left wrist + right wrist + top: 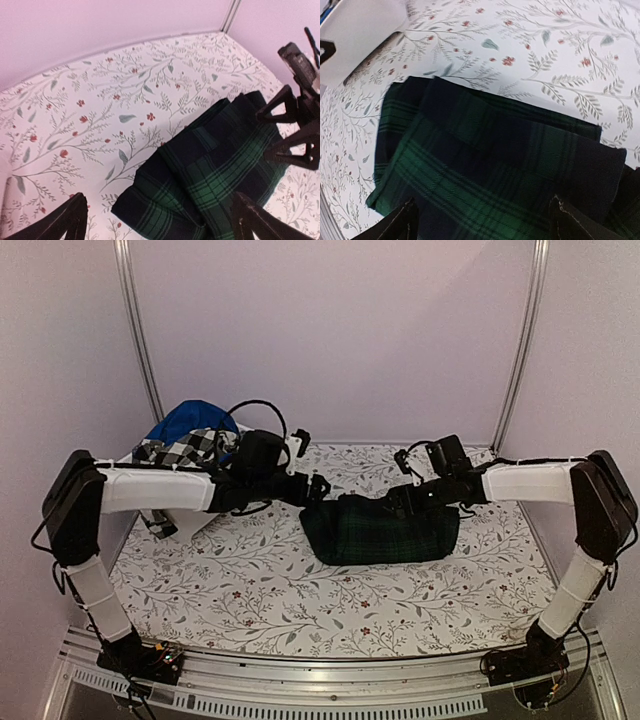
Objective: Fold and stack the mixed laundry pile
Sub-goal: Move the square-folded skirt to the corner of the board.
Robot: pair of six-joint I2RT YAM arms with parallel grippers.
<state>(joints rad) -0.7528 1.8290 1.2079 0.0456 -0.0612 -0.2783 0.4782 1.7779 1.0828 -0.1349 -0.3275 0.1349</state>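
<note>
Folded tartan garment (380,530) lies mid-table, nearer the far edge. The left gripper (160,210) hovers at its left end and the right gripper (482,215) over its middle, both spread wide and holding nothing. Soft, light and limp, it is probably best pinched at a folded corner. Only the top view shows the laundry pile (185,440) at the far-left corner; the wrist views reveal the fold layers.

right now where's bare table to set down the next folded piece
Widest bare patch: the near strip of table between the tartan garment and the front rail. Smaller: left of the tartan, in front of the left arm, and the far strip behind it. Crowded: the far-left corner with the laundry pile, and the tartan's left end and middle, where jaws hang open.
</note>
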